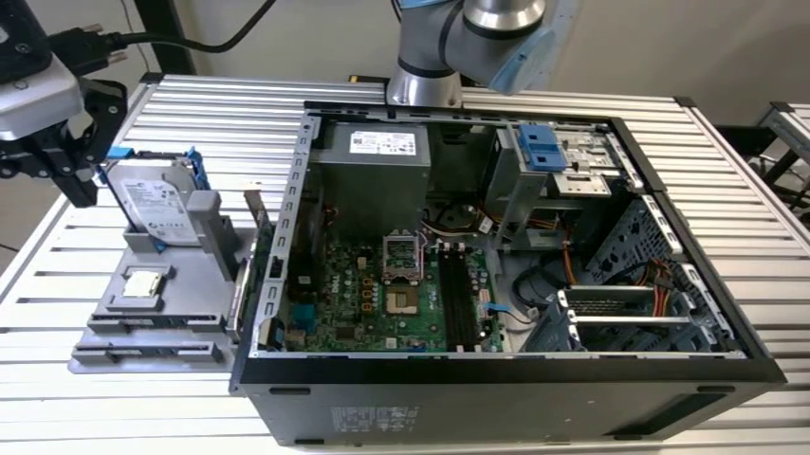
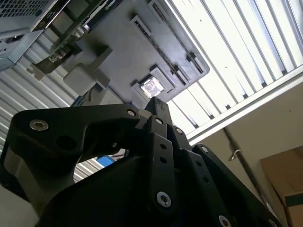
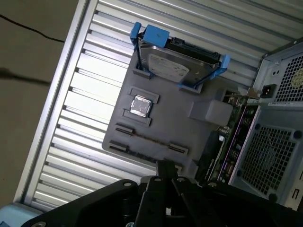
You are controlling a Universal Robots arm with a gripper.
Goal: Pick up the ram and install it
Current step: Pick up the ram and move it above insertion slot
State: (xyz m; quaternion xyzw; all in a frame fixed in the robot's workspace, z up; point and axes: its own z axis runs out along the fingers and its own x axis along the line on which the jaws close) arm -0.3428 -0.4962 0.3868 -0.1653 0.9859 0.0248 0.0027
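My gripper (image 1: 76, 190) hangs above the table at the exterior view's left, beside the grey fixture tray (image 1: 190, 308). Its black fingers (image 2: 154, 105) meet at the tips with nothing between them, as in both wrist views, so it is shut. On the tray, a thin strip seen edge-on between two end clips (image 3: 147, 139) looks like the ram; the gripper (image 3: 165, 165) is well above it and apart from it. The long black memory slots (image 1: 458, 301) lie on the motherboard inside the open computer case (image 1: 506, 365).
A silver hard drive with blue rails (image 1: 155, 201) stands upright on the tray, close to the gripper. A small square chip (image 3: 141, 106) lies in the tray's middle. A green card (image 3: 227, 139) stands between tray and case wall. The slatted aluminium table (image 1: 746, 199) surrounds everything.
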